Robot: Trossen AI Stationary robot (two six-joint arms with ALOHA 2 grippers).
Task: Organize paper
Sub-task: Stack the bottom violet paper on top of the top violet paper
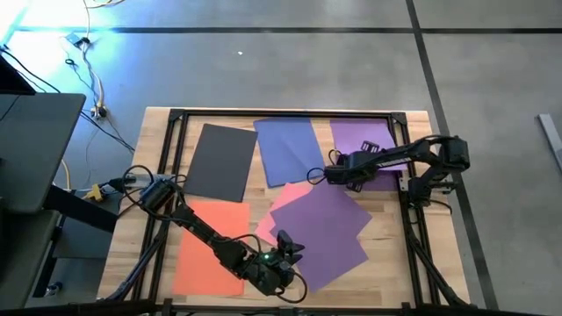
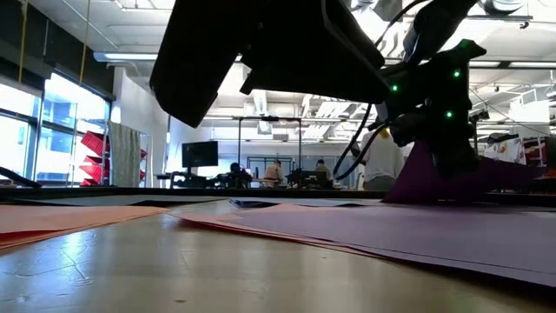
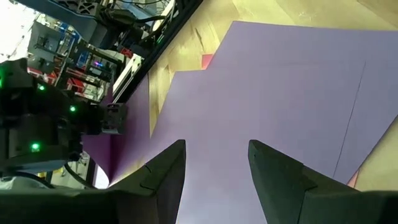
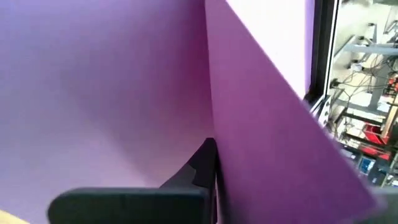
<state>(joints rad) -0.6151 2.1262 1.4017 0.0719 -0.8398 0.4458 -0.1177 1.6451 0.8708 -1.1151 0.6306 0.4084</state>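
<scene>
Right gripper [image 1: 318, 175], mid-frame in the high view, has its fingers pinching the edge of a purple sheet [image 1: 373, 145] at upper right, lifting it to restack; the left gripper [image 1: 290, 246], fingers spread, hovers over the lower-centre purple sheet [image 1: 329, 233] on the tabletop [image 1: 132, 228]

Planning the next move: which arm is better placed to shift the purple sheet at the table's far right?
Right. The right gripper is already shut on that purple sheet; the left gripper hangs open over another purple sheet.

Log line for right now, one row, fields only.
left gripper: jaws open, over purple sheet | right gripper: jaws shut on second purple sheet, edge lifted | stacking: not done
</scene>
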